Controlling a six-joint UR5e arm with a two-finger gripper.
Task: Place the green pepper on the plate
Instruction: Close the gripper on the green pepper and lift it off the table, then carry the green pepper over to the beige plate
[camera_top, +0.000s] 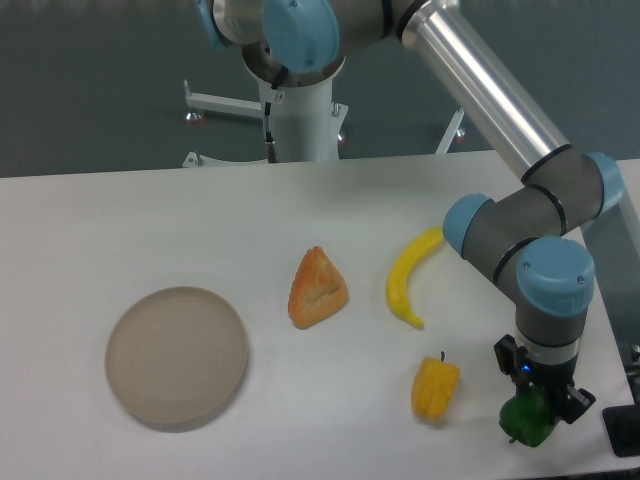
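The green pepper (527, 421) is a small glossy dark-green lump at the table's front right, near the edge. My gripper (538, 398) points down at a slight tilt over it, with its fingers on either side of the pepper's top. I cannot tell whether the fingers press on it. The plate (176, 357) is a round beige-grey disc with a low rim at the front left, far from the gripper, with nothing on it.
A yellow-orange bell pepper (435, 389) stands just left of the green one. A yellow banana (411, 277) lies behind it. An orange pastry wedge (317, 288) sits mid-table. The table's front right edge is close to the gripper.
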